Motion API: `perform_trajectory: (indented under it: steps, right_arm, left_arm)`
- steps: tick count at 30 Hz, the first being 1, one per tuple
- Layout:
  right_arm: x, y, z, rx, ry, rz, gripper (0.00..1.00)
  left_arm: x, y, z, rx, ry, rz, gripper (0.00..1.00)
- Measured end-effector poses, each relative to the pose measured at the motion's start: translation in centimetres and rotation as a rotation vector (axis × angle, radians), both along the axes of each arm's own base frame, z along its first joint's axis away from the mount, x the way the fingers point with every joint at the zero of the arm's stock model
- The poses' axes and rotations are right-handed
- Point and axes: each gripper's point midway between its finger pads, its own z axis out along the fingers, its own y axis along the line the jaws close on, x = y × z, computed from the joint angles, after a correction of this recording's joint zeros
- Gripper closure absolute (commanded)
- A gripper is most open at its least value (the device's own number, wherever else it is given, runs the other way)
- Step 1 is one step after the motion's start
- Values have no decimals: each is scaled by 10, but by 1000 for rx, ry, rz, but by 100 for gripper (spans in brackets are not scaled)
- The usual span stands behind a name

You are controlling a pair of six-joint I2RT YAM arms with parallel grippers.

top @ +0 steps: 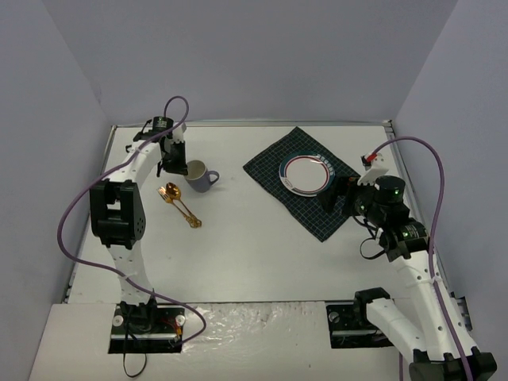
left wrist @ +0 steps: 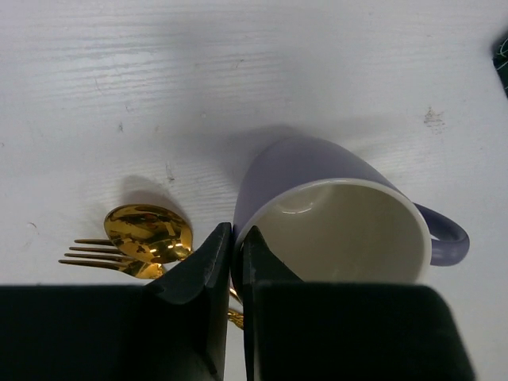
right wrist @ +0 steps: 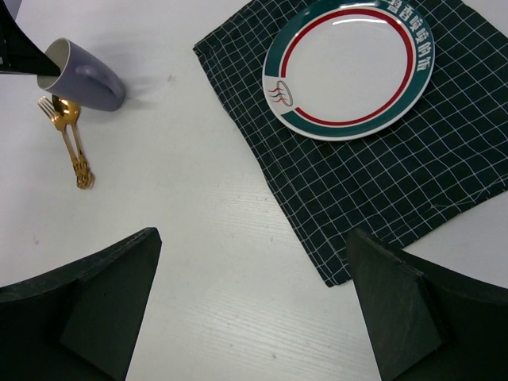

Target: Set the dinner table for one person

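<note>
On the dinner table [top: 254, 254] a purple mug [top: 200, 176] stands at the back left, white inside. My left gripper [left wrist: 236, 238] is shut on the rim of the mug [left wrist: 317, 175], one finger inside and one outside, on the side opposite the handle. A gold spoon [left wrist: 147, 232] and gold fork [left wrist: 95, 252] lie together just beside the mug. A white plate [top: 308, 175] with a green and red border rests on a dark green checked cloth [top: 313, 218]. My right gripper [right wrist: 254, 234] hangs open above the cloth beside the plate.
White walls close off the table at the back and both sides. The spoon and fork [top: 178, 205] lie at an angle in front of the mug. The left arm's purple cable loops over the left side.
</note>
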Motion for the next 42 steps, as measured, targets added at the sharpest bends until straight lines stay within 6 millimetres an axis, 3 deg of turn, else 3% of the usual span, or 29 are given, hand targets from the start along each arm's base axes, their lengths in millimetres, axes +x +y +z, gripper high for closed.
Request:
perform_trajectory:
  steps: [7,19,25,28,42]
  right_arm:
    - [2,27,-10,-19,27,99,0]
    - [-3,122,-19,-193,14,424,0]
    - [-5,179,-27,-309,-25,560,4]
    - [0,196,-36,-359,-28,589,8]
    - [29,221,-38,-394,-63,574,22]
  left_arm:
    - [-15,-26,11,60,-22,-105,100]
    - [-77,-93,91,136,-160,-337,100]
    - [-101,-109,89,180,-125,-399,100]
    - [-107,-109,87,193,-108,-409,100]
    - [-110,-105,86,210,-102,-402,100]
